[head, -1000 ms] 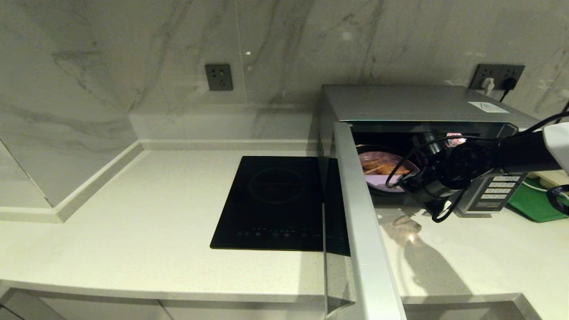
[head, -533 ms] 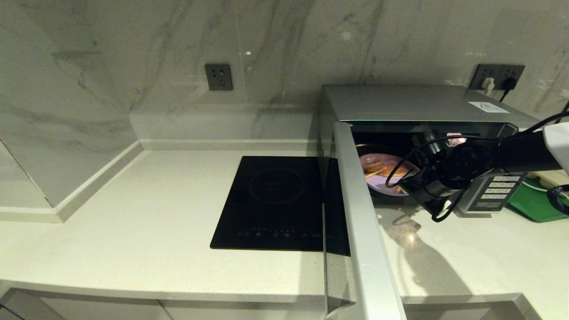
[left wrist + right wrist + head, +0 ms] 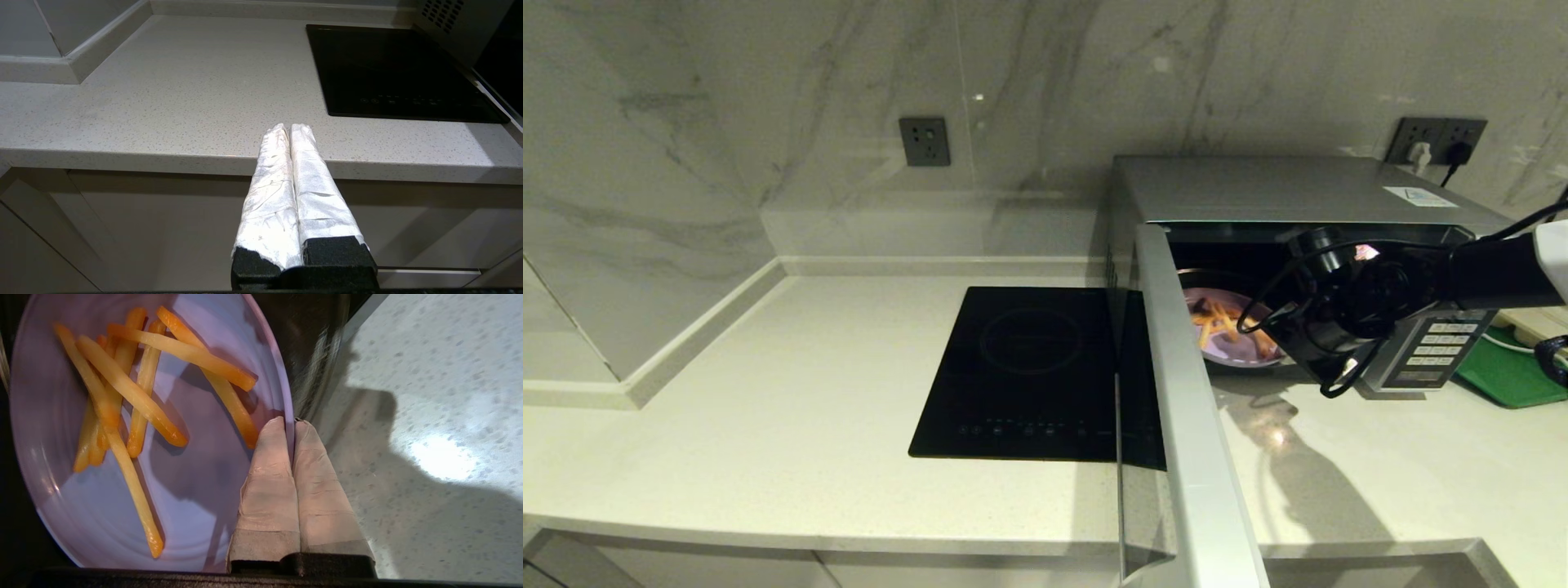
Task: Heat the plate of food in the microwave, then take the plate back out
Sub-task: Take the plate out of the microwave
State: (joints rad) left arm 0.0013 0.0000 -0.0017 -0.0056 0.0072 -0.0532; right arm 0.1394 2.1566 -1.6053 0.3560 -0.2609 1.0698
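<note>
Right tool (image 3: 293, 424) is pinched onto the rim of the plate of food (image 3: 196, 490), which sits inside the open microwave (image 3: 1282, 192) on the desk (image 3: 768, 392). Left tool (image 3: 289, 131) hangs off the desk edge, fingers pressed together, holding nothing.

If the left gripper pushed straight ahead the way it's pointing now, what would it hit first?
Most likely the countertop. The left gripper, shut and parked in front of the counter, has its tips at the front edge, aimed over the bare top left of the induction hob. Depth is unclear, so it may skim above.
</note>
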